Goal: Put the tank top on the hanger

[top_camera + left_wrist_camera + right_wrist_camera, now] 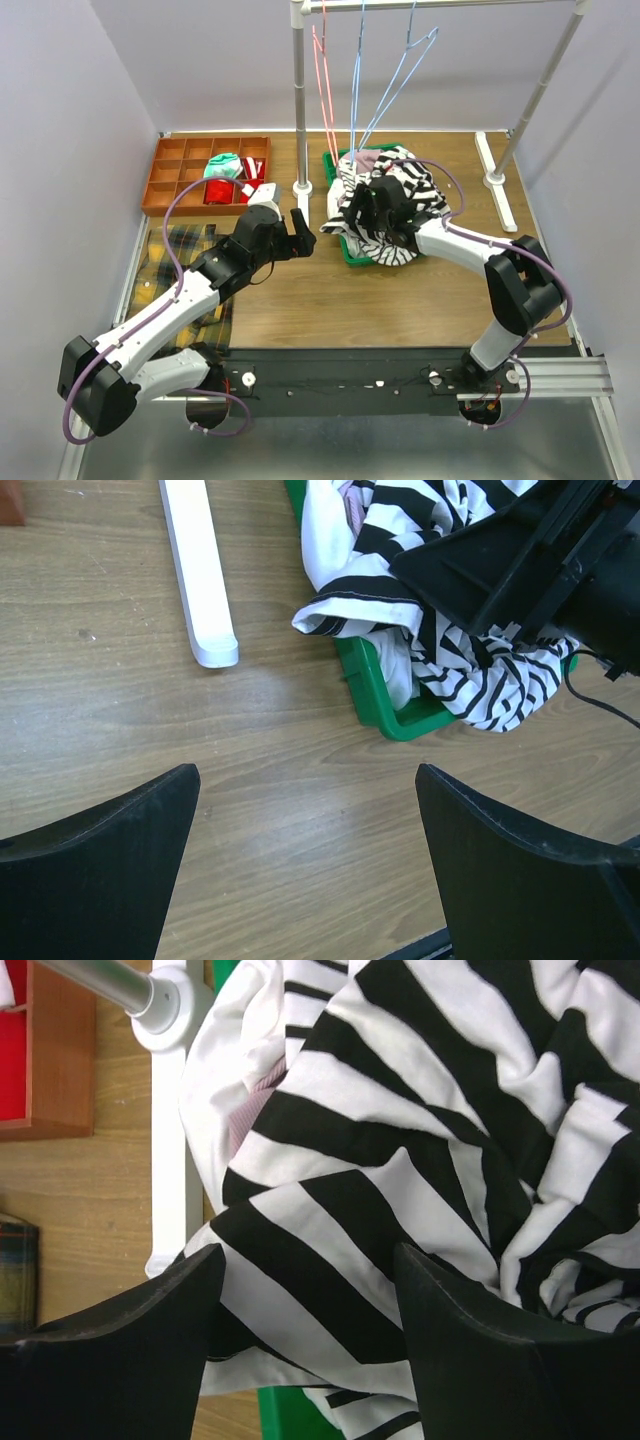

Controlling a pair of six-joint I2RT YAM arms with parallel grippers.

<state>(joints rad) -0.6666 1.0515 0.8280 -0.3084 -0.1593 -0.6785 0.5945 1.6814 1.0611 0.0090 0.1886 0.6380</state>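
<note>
Right tool (308,1260) is straddling the tank top (420,1100), jaws parted, nothing pinched; I am aiming for one top fold, not the heap. It is lying bunched in the green basket (372,685), below the light-blue hanger (385,95). Left tool (307,775) is hovering spread.

Tank top (390,250) (500,685) (400,1160): soft cloth with wide black and white stripes, bunched in a crumpled heap. Lying in a green bin (348,254) toward the desk's far edge, right of middle. Draped over the bin's near rim and left corner, a white hem hanging past the left side.

Hanger (397,90): thin light-blue wire, triangular, hooked on the rail (440,3) above the far edge. Hanging tilted, lower end down by the heap.
</note>
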